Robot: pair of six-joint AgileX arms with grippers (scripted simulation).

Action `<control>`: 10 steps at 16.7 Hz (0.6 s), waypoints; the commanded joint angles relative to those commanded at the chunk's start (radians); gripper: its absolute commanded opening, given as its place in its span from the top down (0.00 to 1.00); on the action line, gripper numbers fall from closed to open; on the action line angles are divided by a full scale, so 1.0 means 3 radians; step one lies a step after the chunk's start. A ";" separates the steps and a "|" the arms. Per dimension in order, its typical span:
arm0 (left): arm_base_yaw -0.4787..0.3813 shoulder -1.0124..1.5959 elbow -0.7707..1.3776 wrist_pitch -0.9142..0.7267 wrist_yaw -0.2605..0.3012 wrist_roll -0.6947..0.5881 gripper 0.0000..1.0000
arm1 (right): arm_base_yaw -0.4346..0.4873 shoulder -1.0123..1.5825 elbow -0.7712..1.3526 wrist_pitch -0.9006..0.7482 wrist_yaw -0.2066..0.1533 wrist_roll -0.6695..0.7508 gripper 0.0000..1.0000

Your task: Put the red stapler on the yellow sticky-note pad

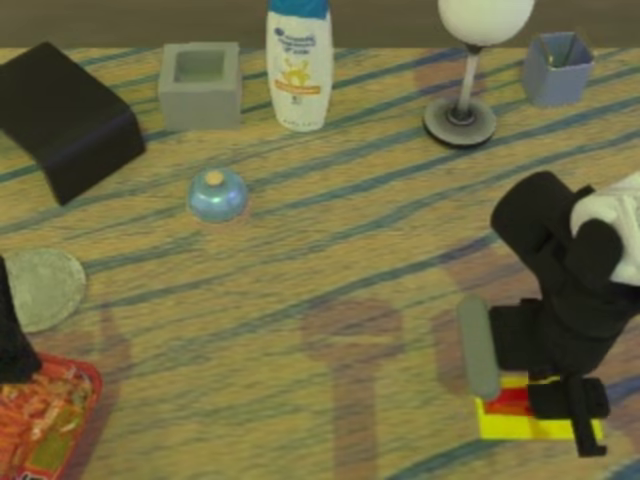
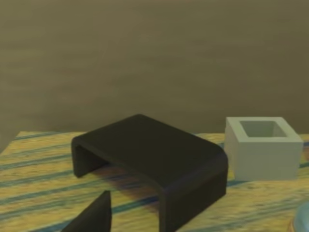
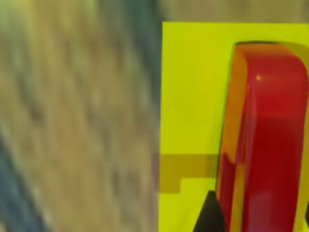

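Observation:
The red stapler (image 1: 508, 398) (image 3: 270, 145) rests lengthwise on the yellow sticky-note pad (image 1: 500, 422) (image 3: 193, 96) near the table's front right corner. My right gripper (image 1: 568, 408) (image 3: 258, 220) hovers directly over it, open around the stapler, and one black fingertip (image 3: 210, 216) presses its side. The arm hides part of the pad from above. My left gripper (image 1: 15, 350) stays parked at the left edge, open, with one finger (image 2: 94, 217) showing in its wrist view.
A grey elongated part of my right arm shows just left of the pad. Farther off are a blue bell (image 1: 217, 194), a black stand (image 1: 65, 115), a grey box (image 1: 200, 85), a shampoo bottle (image 1: 298, 65), a white lamp (image 1: 462, 115), a blue cup (image 1: 558, 68), a grey disc (image 1: 42, 288) and a red food tray (image 1: 45, 420).

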 joint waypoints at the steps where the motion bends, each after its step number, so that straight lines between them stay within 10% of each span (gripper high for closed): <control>1: 0.0000 0.0000 0.0000 0.0000 0.0000 0.0000 0.00 | 0.0000 0.0000 0.0000 0.0000 0.0000 0.0000 0.32; 5: 0.0000 0.0000 0.0000 0.0000 0.0000 0.0000 0.00 | 0.0000 0.0000 0.0000 0.0000 0.0000 0.0000 0.02; 10: 0.0000 0.0000 0.0000 0.0000 0.0000 0.0000 0.00 | 0.0000 0.0000 0.0000 0.0000 0.0000 0.0000 0.00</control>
